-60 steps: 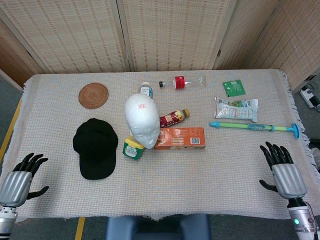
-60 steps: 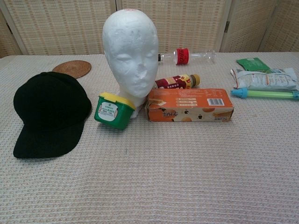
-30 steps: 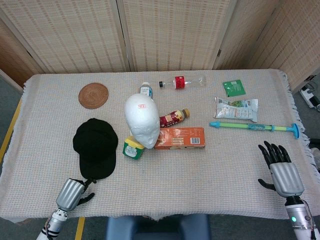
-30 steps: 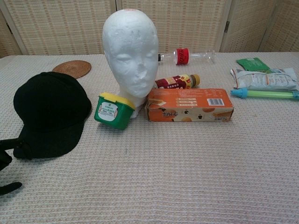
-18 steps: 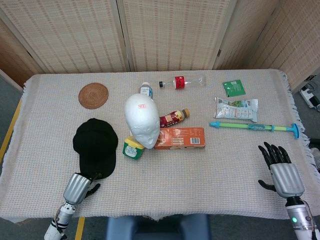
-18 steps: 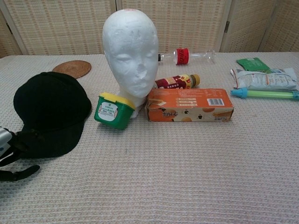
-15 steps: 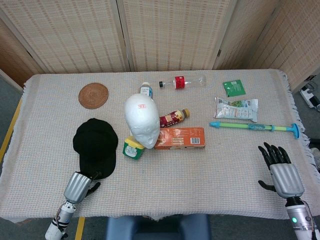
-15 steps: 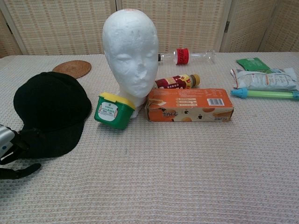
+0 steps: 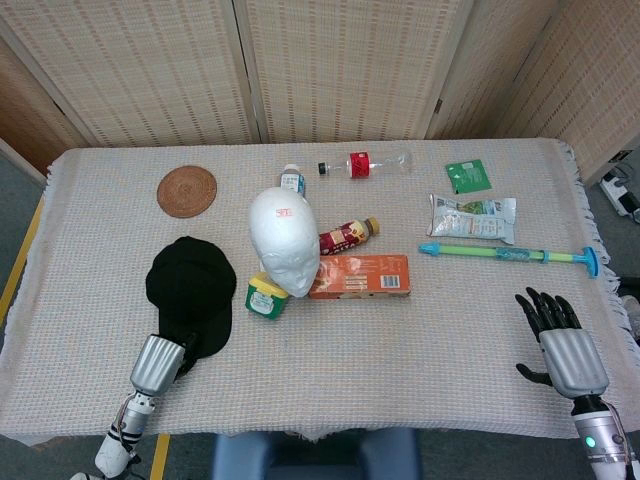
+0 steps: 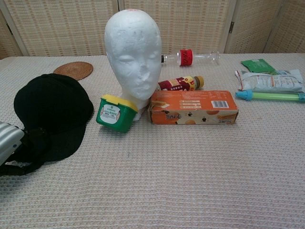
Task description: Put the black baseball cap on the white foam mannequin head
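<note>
Black cap (image 9: 190,290) at left of frame, flat on surface. Left hand (image 9: 160,362) at brim; grip hidden, cannot tell. Right hand (image 9: 562,343) spread, empty. Could slip; could bump foam head (image 9: 284,240).

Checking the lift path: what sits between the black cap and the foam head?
Only the green tub, leaning against the foam head, right of the cap; chest view.

Black cap (image 9: 190,288) (image 10: 52,112) is laid flat on the table, crown up, bill toward the near edge, left of the head. White foam head (image 9: 284,240) (image 10: 133,52) is stood upright mid-table, face toward the near edge, bare on top, red marking seen on the crown. The two are set apart.
</note>
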`<state>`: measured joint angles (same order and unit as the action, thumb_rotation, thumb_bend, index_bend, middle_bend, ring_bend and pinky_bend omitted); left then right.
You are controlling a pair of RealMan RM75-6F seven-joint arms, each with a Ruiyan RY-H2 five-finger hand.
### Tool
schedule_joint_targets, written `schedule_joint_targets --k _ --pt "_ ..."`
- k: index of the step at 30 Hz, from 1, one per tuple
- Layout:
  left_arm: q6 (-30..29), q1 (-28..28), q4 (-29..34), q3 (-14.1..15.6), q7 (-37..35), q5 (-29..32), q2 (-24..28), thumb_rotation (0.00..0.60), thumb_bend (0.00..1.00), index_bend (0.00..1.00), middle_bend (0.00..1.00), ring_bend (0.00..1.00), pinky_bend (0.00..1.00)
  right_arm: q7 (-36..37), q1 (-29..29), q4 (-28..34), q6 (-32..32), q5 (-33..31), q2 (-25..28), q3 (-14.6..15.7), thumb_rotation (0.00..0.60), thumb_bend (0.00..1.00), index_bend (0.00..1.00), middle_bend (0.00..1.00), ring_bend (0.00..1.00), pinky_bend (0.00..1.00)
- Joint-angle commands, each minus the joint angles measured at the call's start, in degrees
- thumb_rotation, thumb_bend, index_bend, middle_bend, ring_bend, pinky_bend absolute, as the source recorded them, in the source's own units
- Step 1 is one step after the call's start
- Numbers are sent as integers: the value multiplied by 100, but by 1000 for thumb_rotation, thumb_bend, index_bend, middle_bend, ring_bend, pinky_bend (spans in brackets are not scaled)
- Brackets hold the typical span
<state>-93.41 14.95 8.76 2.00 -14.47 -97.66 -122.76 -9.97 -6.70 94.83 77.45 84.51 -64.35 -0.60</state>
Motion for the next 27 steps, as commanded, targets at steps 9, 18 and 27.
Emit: schedule_joint_targets --k 9,18,27 --pt "-4 39 -28 -42 -63 181 97 600 513 652 1000 959 1000 71 -23 74 -90 74 85 80 600 73 0 0 0 0" --pt "-993 658 212 -677 -524 727 389 600 564 675 1000 959 1000 139 -36 141 -150 126 166 140 600 73 0 0 0 0" --pt "-1741 1767 664 -1265 -284 1052 1001 600 589 687 1000 961 1000 2 -71 183 -307 156 162 239 600 73 0 0 0 0"
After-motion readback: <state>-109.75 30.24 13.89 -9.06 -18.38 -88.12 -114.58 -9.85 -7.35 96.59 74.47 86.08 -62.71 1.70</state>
